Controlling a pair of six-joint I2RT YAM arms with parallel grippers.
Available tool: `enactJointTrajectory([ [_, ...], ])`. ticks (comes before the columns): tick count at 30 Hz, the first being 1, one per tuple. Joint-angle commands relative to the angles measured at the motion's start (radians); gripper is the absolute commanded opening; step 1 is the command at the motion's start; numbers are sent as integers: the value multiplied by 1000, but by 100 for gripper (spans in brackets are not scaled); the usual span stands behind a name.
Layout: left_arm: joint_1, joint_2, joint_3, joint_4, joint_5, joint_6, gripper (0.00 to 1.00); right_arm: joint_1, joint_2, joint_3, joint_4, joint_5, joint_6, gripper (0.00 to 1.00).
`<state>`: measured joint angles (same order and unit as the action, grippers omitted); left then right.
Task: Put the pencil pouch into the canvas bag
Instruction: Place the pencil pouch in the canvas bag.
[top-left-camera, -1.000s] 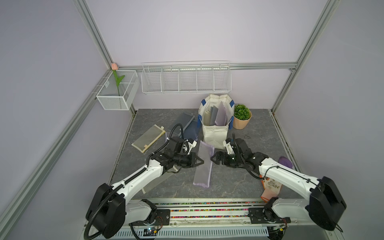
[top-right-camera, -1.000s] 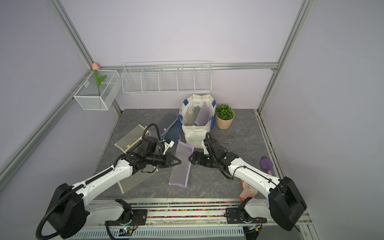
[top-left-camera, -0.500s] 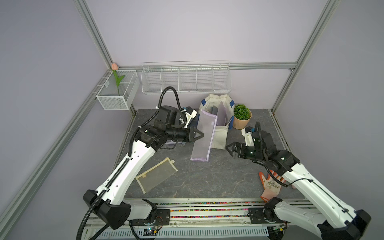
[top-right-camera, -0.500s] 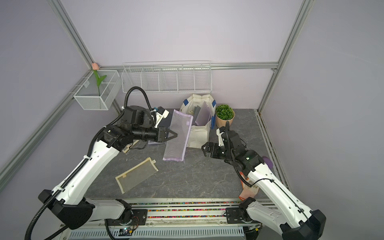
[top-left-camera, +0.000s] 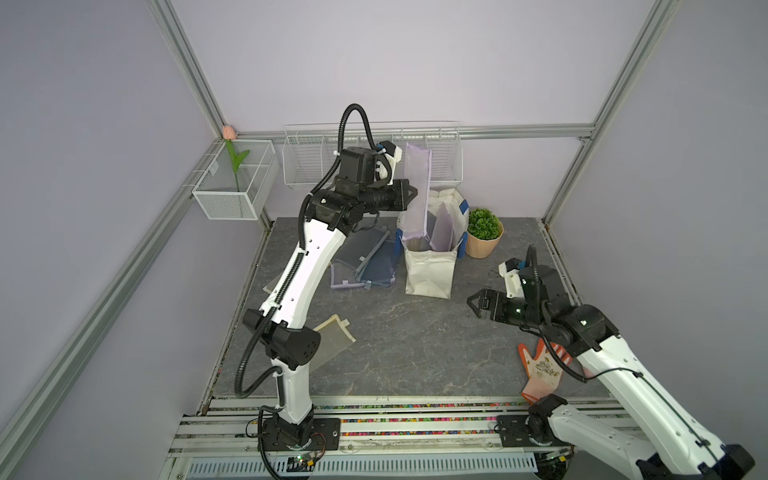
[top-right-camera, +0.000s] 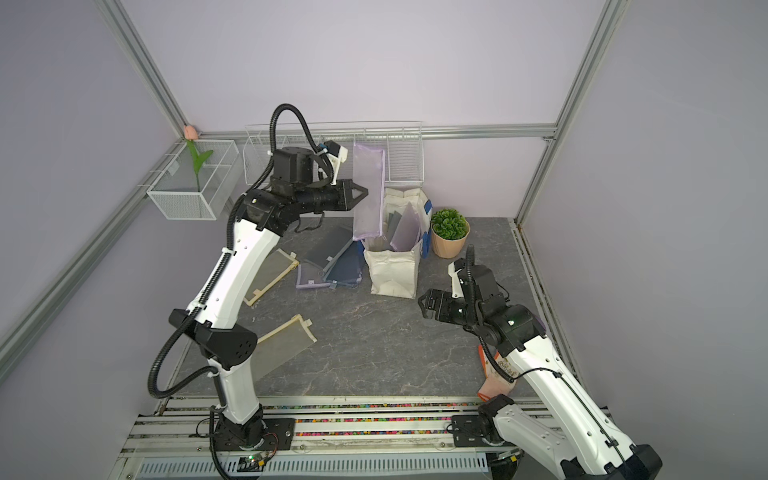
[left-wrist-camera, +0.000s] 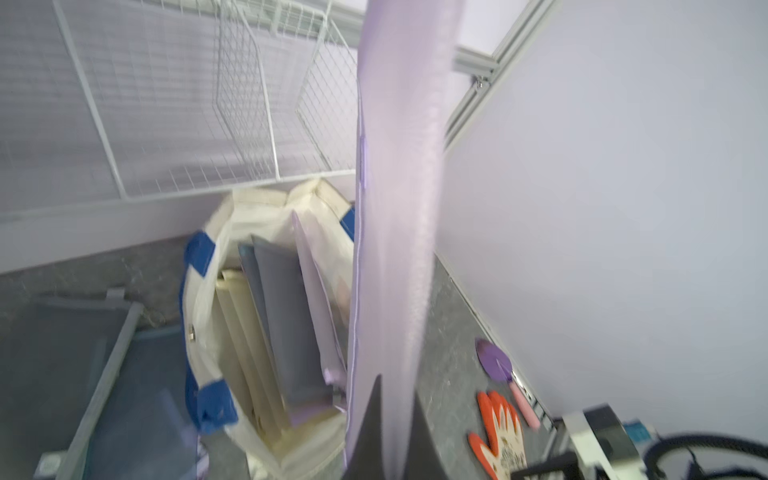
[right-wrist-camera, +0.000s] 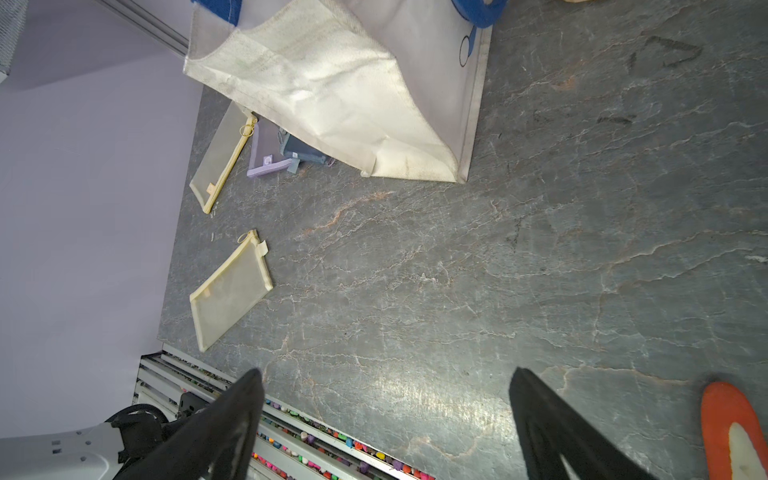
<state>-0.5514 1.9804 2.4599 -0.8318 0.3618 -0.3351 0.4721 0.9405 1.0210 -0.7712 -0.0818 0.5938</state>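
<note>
Now the left claw (top-left-camera: 413, 194) is clamped on the lilac pencil pouch (top-left-camera: 417, 166), pinching it about midway along one long edge. The pouch hangs upright, its lower end at the open mouth of the canvas bag (top-left-camera: 430, 274). The bag stands toward the back of the table (top-left-camera: 415, 353) with other pouches (top-left-camera: 441, 226) inside. The right claw (top-left-camera: 471, 306) is spread wide and empty, above the table near the bag's front.

Raised left fingers (left-wrist-camera: 374, 449) clamped, low right fingers (right-wrist-camera: 224, 419) spread wide
</note>
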Motion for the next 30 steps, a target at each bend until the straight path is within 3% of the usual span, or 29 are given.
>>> enactJointTrajectory([
  [1, 2, 116, 155, 14, -36, -28, 0, -7, -30, 16, -54, -8, -14, 94],
  [5, -34, 200, 199, 68, -89, -24, 0, -12, -62, 0, -80, 11, -10, 94],
  [17, -95, 271, 19, 199, -117, -13, 0, -36, -111, 4, -169, 22, -16, 93],
  [30, -119, 336, -25, 95, -125, 34, 0, -50, -136, -12, -209, 10, -29, 93],
])
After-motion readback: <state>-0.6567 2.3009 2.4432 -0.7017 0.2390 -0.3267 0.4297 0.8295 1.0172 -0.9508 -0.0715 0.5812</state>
